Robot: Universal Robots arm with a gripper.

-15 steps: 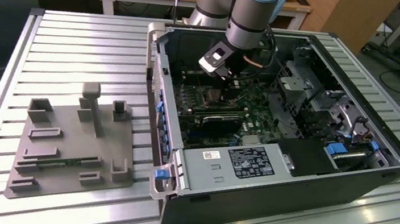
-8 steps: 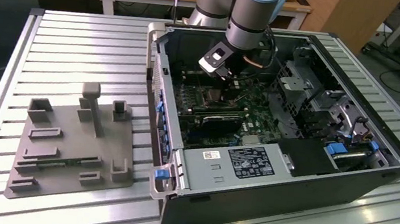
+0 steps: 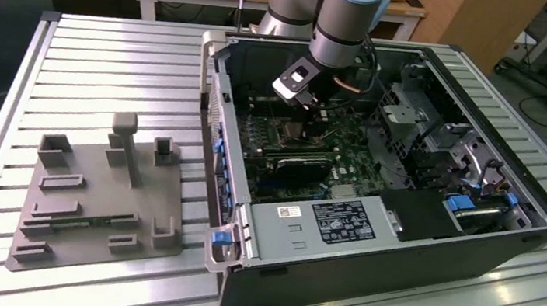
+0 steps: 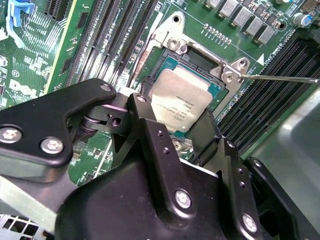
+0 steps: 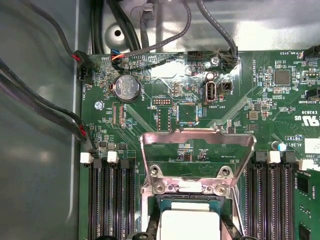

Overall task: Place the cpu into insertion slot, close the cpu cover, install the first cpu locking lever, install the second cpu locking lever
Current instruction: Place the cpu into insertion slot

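The cpu (image 4: 181, 97), a small square chip with a silvery top, sits between my black fingers (image 4: 143, 102) directly over the insertion slot (image 4: 172, 35), whose silver rim shows around it. My gripper (image 4: 175, 110) is shut on the cpu's two opposite edges. In the first wrist view the cpu (image 5: 190, 226) lies low in the insertion slot (image 5: 190, 187), and the cpu cover (image 5: 196, 137) stands raised on its hinge behind it. A thin wire locking lever (image 4: 282, 78) sticks out sideways from the slot's corner. In the exterior view my gripper (image 3: 304, 121) reaches down into the open computer case.
Long black memory slots (image 5: 107, 200) flank the socket on both sides. Cables (image 5: 40, 95) run along the case wall, and a coin battery (image 5: 126, 88) sits on the board. A grey fixture plate (image 3: 101, 194) lies on the slatted table at the exterior view's left.
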